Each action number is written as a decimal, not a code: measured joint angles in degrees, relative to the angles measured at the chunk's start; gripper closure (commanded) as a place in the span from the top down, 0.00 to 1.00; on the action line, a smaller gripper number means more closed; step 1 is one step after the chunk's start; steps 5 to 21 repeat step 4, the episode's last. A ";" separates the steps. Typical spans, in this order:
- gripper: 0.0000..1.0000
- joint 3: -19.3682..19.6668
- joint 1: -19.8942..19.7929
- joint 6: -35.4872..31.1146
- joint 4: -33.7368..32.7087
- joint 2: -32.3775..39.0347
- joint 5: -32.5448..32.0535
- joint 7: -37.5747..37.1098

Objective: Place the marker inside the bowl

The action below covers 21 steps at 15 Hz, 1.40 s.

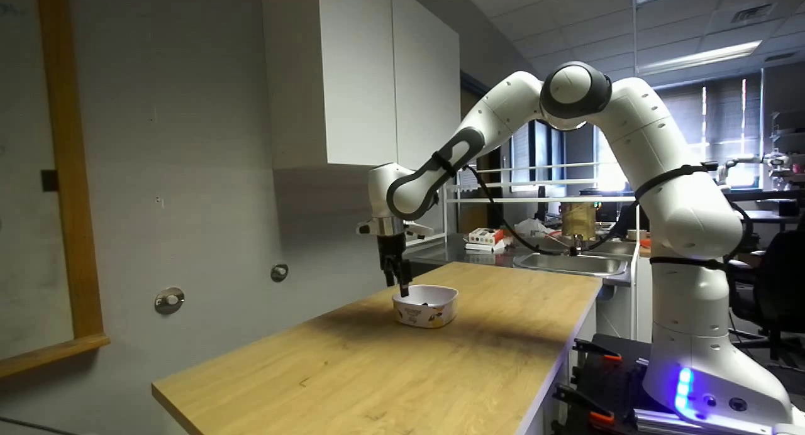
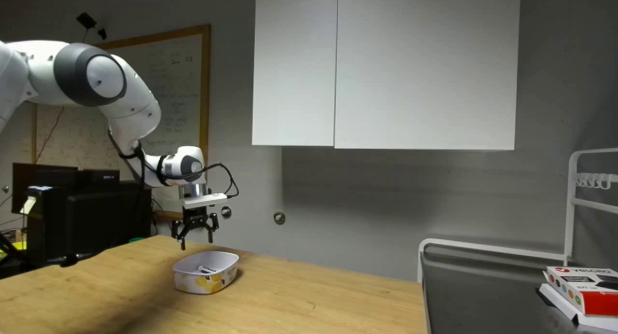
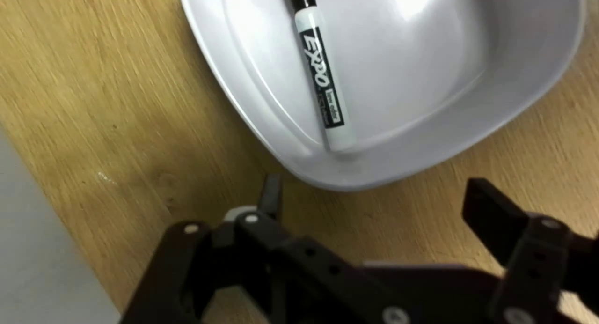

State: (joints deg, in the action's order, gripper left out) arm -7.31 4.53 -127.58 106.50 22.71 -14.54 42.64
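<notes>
The white marker with a black cap and black label (image 3: 323, 76) lies inside the bowl, flat on its floor, with its white end against the bowl's near corner in the wrist view. It also shows in an exterior view (image 2: 206, 270). The bowl (image 3: 421, 66) is whitish-grey inside with rounded corners and yellow patterned sides. It stands upright on the wooden table in both exterior views (image 1: 426, 314) (image 2: 205, 283). My gripper (image 3: 374, 193) is open and empty, pointing down. In both exterior views (image 1: 397, 286) (image 2: 197, 243) its fingertips are above and beside the bowl's rim.
The wooden table (image 1: 377, 372) runs along a grey wall close behind the gripper. A white cabinet (image 2: 425, 68) hangs on the wall above. A dark counter (image 2: 463, 295) with a Velcro box (image 2: 586, 285) and a white rack adjoins the table. A sink (image 1: 572, 263) lies beyond.
</notes>
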 measured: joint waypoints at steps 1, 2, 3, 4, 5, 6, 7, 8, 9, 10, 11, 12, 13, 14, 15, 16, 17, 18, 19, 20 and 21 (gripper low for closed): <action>1.00 -0.02 0.11 0.49 0.52 -0.82 -0.02 -0.04; 1.00 -0.04 0.28 1.11 1.20 -1.82 -0.08 -0.13; 1.00 -0.10 0.44 2.04 1.88 -2.92 -0.15 -0.14; 1.00 -0.15 0.59 2.88 2.56 -3.99 -0.29 -0.26; 1.00 -0.15 0.59 2.88 2.56 -3.99 -0.29 -0.26; 1.00 -0.15 0.59 2.88 2.56 -3.99 -0.29 -0.26; 1.00 -0.15 0.59 2.88 2.56 -3.99 -0.29 -0.26; 1.00 -0.15 0.59 2.88 2.56 -3.99 -0.29 -0.26; 1.00 -0.15 0.59 2.88 2.56 -3.99 -0.29 -0.26; 1.00 -0.15 0.59 2.88 2.56 -3.99 -0.29 -0.26; 1.00 -0.15 0.59 2.88 2.56 -3.99 -0.29 -0.26; 1.00 -0.15 0.59 2.88 2.56 -3.99 -0.29 -0.26; 1.00 -0.15 0.59 2.88 2.56 -3.99 -0.29 -0.26; 1.00 -0.15 0.59 2.88 2.56 -3.99 -0.29 -0.26; 1.00 -0.15 0.59 2.88 2.56 -3.99 -0.29 -0.26; 1.00 -0.15 0.59 2.88 2.56 -3.99 -0.29 -0.26; 1.00 -0.15 0.59 2.88 2.56 -3.99 -0.29 -0.26; 1.00 -0.15 0.59 2.88 2.56 -3.99 -0.29 -0.26; 1.00 -0.15 0.59 2.88 2.56 -3.99 -0.29 -0.26; 1.00 -0.15 0.59 2.88 2.56 -3.99 -0.29 -0.26; 1.00 -0.15 0.59 2.88 2.56 -3.99 -0.29 -0.26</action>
